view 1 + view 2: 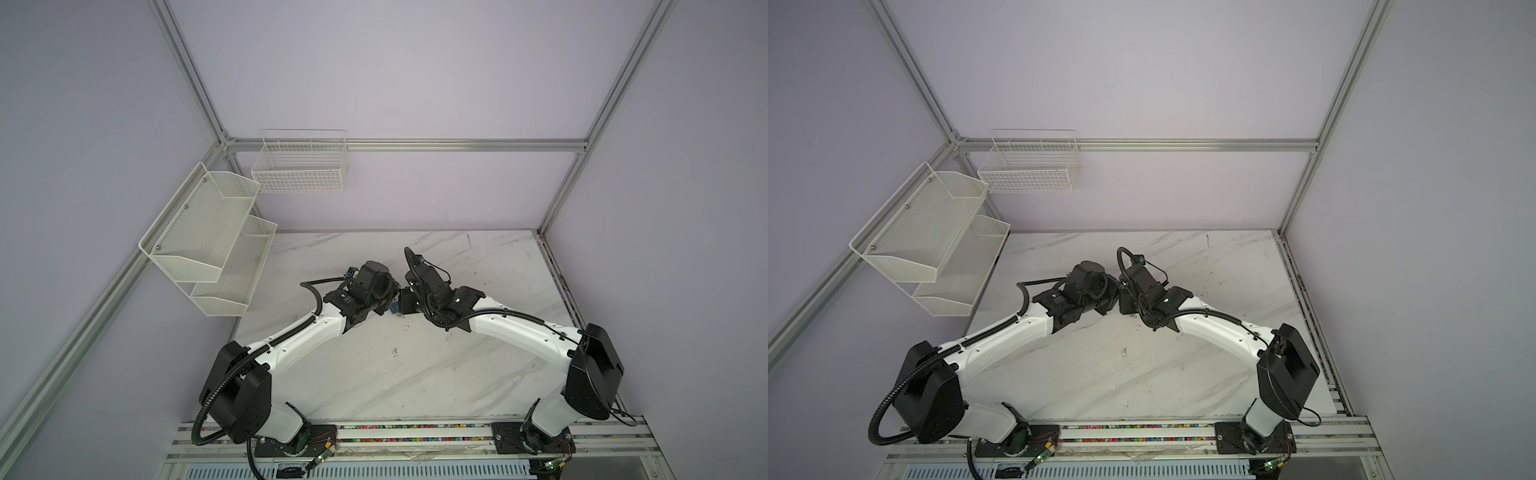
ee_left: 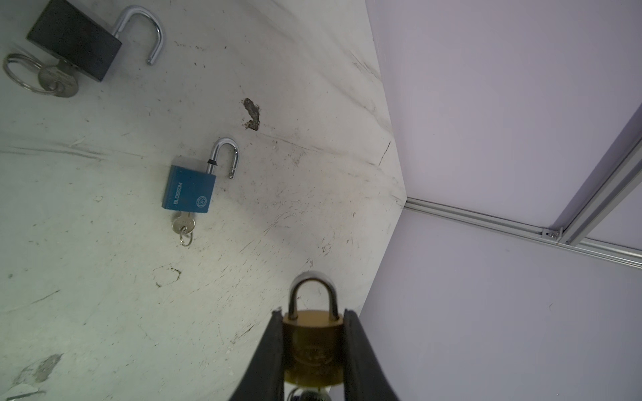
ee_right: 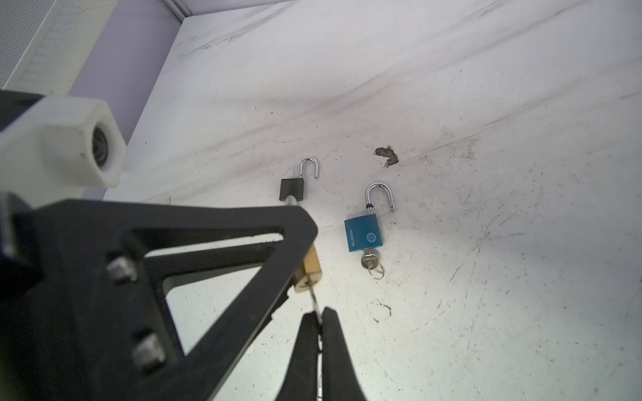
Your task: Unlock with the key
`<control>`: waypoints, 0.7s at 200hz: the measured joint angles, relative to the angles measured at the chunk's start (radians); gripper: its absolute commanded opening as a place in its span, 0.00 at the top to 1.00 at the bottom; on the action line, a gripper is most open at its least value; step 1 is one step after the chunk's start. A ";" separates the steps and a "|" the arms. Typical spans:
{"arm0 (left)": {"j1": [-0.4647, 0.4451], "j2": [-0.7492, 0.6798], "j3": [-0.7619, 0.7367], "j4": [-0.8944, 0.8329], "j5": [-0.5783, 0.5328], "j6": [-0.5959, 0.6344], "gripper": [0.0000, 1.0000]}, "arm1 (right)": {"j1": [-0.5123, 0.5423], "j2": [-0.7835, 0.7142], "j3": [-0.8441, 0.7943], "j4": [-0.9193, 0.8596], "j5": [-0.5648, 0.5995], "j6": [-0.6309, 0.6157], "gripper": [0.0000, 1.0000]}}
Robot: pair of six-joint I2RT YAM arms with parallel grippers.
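Above the middle of the marbled counter [image 1: 415,374], the two arms meet tip to tip in both top views. The left claw [image 2: 313,314] is clamped on the sides of a brass padlock [image 2: 312,343], held clear of the surface, its steel loop seated in the body at both ends. The right claw [image 3: 319,314] is pressed together on a thin key [image 3: 315,302], whose blade reaches the bottom face of the brass padlock. On the counter below lie two more locks, near each other but apart. One is a blue padlock [image 2: 189,189] with its loop swung open and a ringed key [image 2: 183,224] in its base. The other is a black padlock [image 2: 74,43], loop also open, with a flat key [image 2: 57,81] on a large ring at its base. A dark chipped patch [image 2: 252,114] marks the surface near the blue padlock.
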 measured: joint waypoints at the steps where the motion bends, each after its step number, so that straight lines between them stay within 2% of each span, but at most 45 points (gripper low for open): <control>1: 0.000 0.000 0.000 0.000 0.000 0.000 1.00 | 0.000 0.000 0.000 0.000 0.000 0.000 1.00; 91: 0.000 -0.018 0.000 -0.002 -0.016 -0.027 1.00 | -0.009 -0.004 -0.019 0.071 -0.043 0.013 1.00; 140: 0.000 -0.095 -0.006 0.004 -0.053 -0.035 1.00 | -0.026 -0.043 -0.012 0.117 -0.126 0.080 1.00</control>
